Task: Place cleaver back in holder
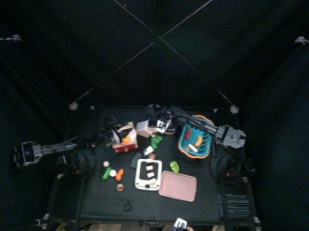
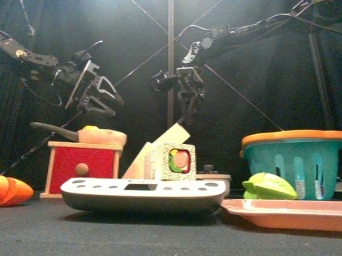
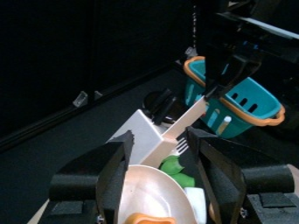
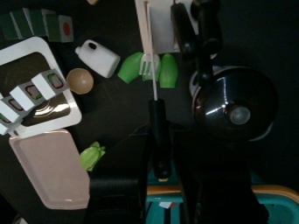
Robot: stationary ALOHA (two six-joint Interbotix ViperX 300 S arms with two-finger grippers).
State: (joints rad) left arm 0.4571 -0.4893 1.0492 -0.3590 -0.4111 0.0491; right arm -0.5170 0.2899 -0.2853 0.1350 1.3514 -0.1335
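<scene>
Pinching the cleaver (image 3: 191, 118) partway along its length, the right gripper (image 3: 230, 73) is hanging over the holder (image 3: 149, 131), its jaws closed partway on the pale tool. The holder is standing near the middle of the surface's back edge. The left wrist view is showing this best: the cleaver is slanting down from the jaws, and its lower end is meeting the holder's top beside two dark handles. Whether it is sitting in a slot I cannot tell.

The right wrist view is giving the cleaver's black handle and thin edge (image 4: 152, 92), running from the right gripper (image 4: 152, 153) toward the holder (image 4: 158, 26). It is also showing a white scale (image 4: 41, 87) and a pink board (image 4: 52, 171) that the left wrist view is missing.

From the front edge, the holder (image 2: 158, 160) is appearing as a slanted tan block behind the scale (image 2: 140, 195), with a red box (image 2: 83, 165) on its left and a blue basket (image 2: 297, 160) toward the right edge. The right gripper (image 2: 181, 85) is hanging above it, and the cleaver is showing here as a pale blade slanting down to the holder.

The left gripper (image 3: 158, 175) is hovering nearby with its jaws spread wide, carrying nothing.
</scene>
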